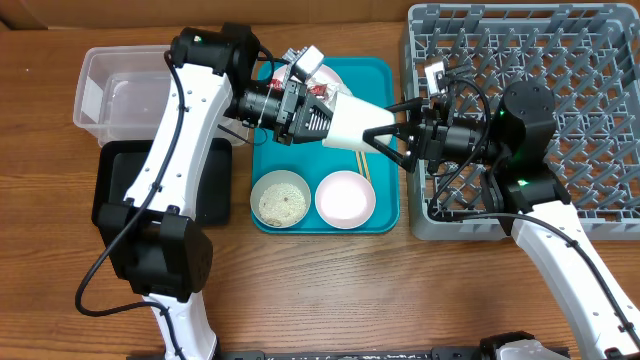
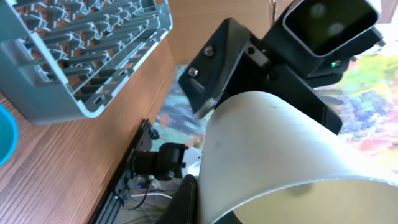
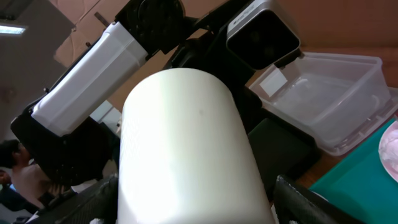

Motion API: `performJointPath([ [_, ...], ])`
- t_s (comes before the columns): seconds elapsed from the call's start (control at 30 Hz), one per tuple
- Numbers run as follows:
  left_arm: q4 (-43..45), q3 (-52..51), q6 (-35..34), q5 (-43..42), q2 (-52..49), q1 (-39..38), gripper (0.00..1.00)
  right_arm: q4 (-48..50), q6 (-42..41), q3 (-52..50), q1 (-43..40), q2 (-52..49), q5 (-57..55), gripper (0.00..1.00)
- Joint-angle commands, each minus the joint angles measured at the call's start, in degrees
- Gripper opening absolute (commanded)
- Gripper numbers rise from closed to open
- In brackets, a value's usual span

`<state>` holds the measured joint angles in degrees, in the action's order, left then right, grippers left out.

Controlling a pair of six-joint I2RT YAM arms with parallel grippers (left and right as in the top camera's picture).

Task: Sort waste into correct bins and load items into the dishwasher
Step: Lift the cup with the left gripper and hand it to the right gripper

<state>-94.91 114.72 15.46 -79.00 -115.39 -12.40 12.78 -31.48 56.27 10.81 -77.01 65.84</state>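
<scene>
The job looks barely started. The grey rack (image 1: 560,60) holds no dishes that I can see, and the clear tub (image 1: 92,100) looks bare. Most of the black tray (image 1: 115,165) is hidden under the left arm.

On the teal tray (image 1: 385,75) there is a bowl with rice (image 1: 283,198) and, just beside it, an empty bowl (image 1: 345,198). The chopsticks (image 1: 363,166) lie near them. A pale plate (image 1: 338,82) and a scrap of red wrapper (image 1: 320,91) peek out from under the arm. I cannot pick out the napkin. Almost all the sorting and loading looks still to do.

The cup (image 1: 350,122) is in the air above the teal tray, between the two arms. The left gripper (image 1: 318,118) is clamped tight on the cup's wide, open end. The cup lies on its side, with its long axis running across the table. Its mouth faces the left arm and its narrow base points toward the rack.

The right gripper (image 1: 385,138) has its jaws spread wide on either side of that base. I cannot tell whether they are touching it. My guess is that this is a handover on the way to the rack.
</scene>
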Motion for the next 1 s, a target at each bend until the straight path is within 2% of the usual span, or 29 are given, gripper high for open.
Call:
performJointPath([
  [0.0, -0.17, 0.0, 2.71, -4.83, 0.76, -0.39, 0.04, -0.02, -0.09, 1.01, 0.2, -0.02, -1.25, 0.8],
  [0.3, 0.07, -0.04, 2.8, -3.76, 0.76, -1.42, 0.04, 0.02, -0.09, 1.01, 0.2, -0.02, -1.51, 0.68],
  [0.47, 0.63, -0.15, 2.73, -3.28, 0.74, -2.64, 0.04, 0.07, -0.09, 1.01, 0.2, -0.02, -1.68, 0.65],
  [0.53, 0.66, -0.15, 2.73, -3.28, 0.74, -2.69, 0.04, 0.07, -0.11, 1.01, 0.2, -0.02, -1.68, 0.66],
  [0.63, 0.66, -0.15, 2.71, -3.13, 0.74, -2.67, 0.04, 0.15, -0.11, 1.01, 0.17, -0.02, -1.7, 0.77],
  [0.8, 0.68, -0.15, 2.56, -3.1, 0.74, -2.69, 0.04, 0.7, -0.13, 1.01, 0.17, -0.02, -1.68, 0.79],
  [0.87, 0.68, -0.15, 2.56, -3.08, 0.74, -2.69, 0.04, 0.68, -0.11, 1.01, 0.17, -0.02, -1.68, 0.77],
  [0.97, 0.68, -0.15, 2.56, -2.86, 0.74, -2.69, 0.04, 0.7, -0.11, 1.01, 0.17, -0.02, -1.7, 0.66],
])
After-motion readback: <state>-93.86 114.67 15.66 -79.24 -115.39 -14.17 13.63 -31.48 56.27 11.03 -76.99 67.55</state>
